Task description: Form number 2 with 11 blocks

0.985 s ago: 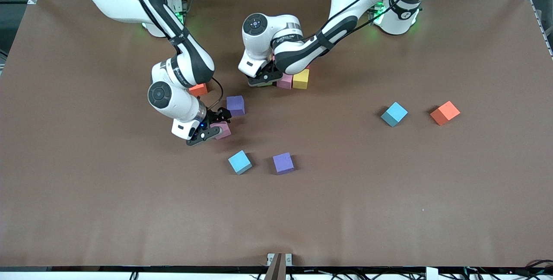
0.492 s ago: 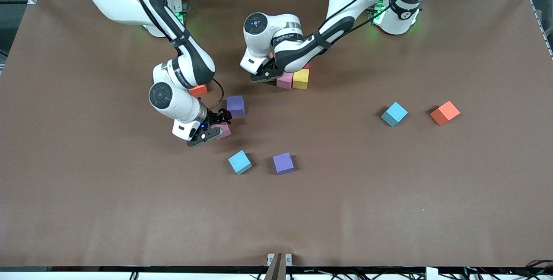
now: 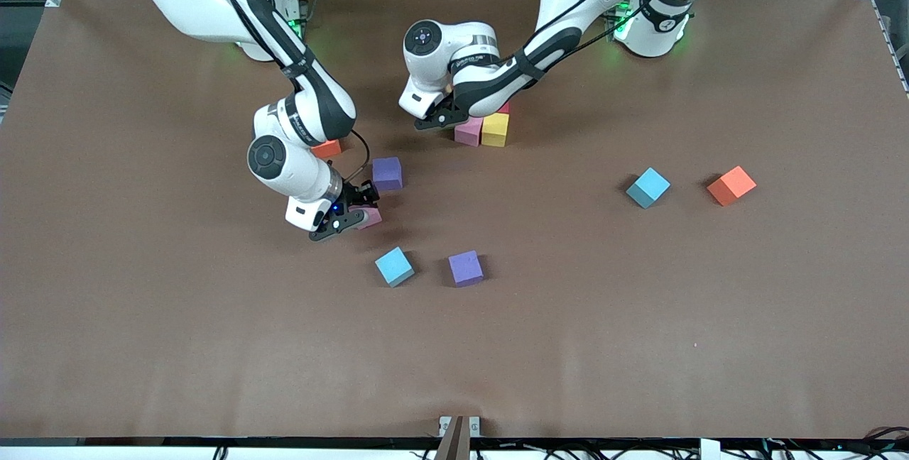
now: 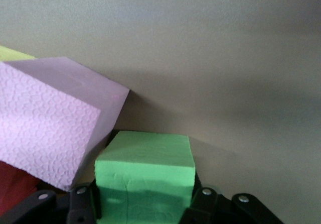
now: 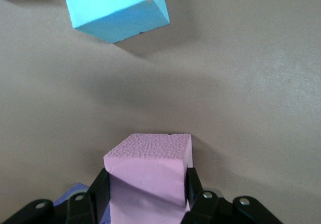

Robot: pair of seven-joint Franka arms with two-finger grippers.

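Green block [image 4: 144,176] sits pinched in our left claw [image 3: 439,119], just beside the pink block [image 3: 468,131] that touches the yellow block [image 3: 495,129]. Nearer the front camera than that cluster, our right claw [image 3: 353,215] pinches another pink block [image 5: 149,176] on the worktop [image 3: 639,304].
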